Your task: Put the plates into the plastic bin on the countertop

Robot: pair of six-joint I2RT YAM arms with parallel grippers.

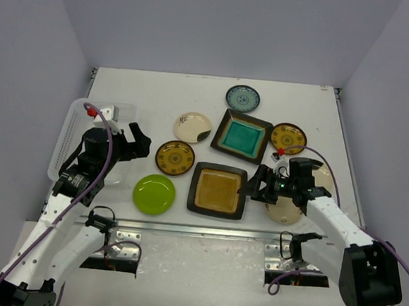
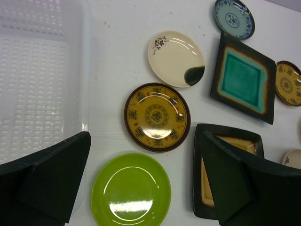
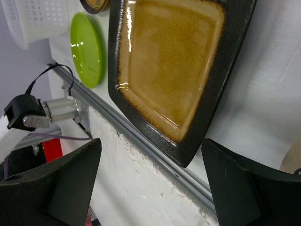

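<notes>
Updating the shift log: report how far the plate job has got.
Done: nothing; the visible part of the plastic bin holds no plate. In hand: the right pincer, open, sits at the amber square plate's edge, not gripping. Remaining: every visible plate, lying on the countertop.

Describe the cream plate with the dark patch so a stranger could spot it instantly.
Start at the plastic bin on the left side of the countertop and look right toward the teal square plate. The small round plate between them, behind the brown-yellow patterned one, is it. It is cream, and it has a dark green patch at one edge and a black sprig opposite.
</notes>
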